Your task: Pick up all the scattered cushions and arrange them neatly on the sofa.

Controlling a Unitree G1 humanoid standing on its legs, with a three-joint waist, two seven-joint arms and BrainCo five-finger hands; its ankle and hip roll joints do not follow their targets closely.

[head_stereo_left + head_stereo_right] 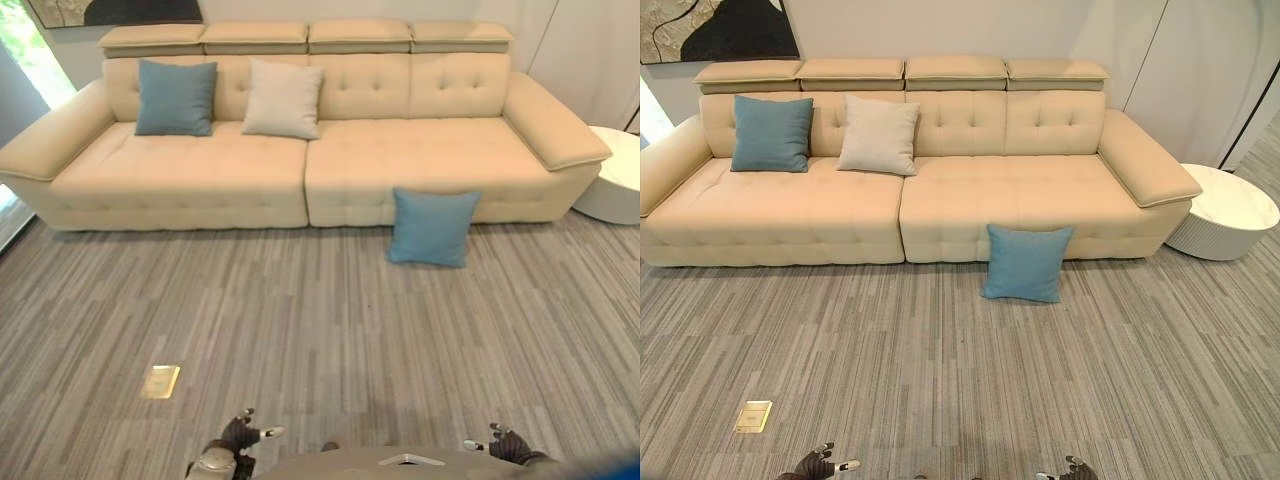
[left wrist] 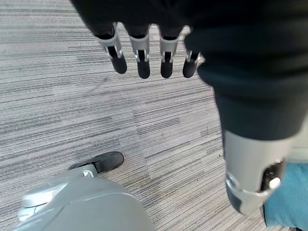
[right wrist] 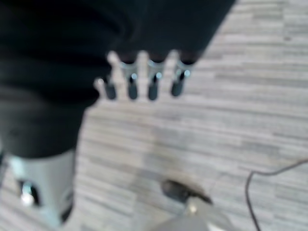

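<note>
one blue cushion [image 1: 433, 227] leaned on the floor against the sofa [image 1: 400, 160] front; two others sat on the seat; it looked soft and light, best taken by its top edge; left robot hand [image 2: 144, 53] and right robot hand [image 3: 142, 79] hung empty, fingers straight.

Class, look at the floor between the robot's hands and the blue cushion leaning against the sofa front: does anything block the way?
Nothing visible does. Bare striped carpet lies between both hands and the blue cushion.
</note>
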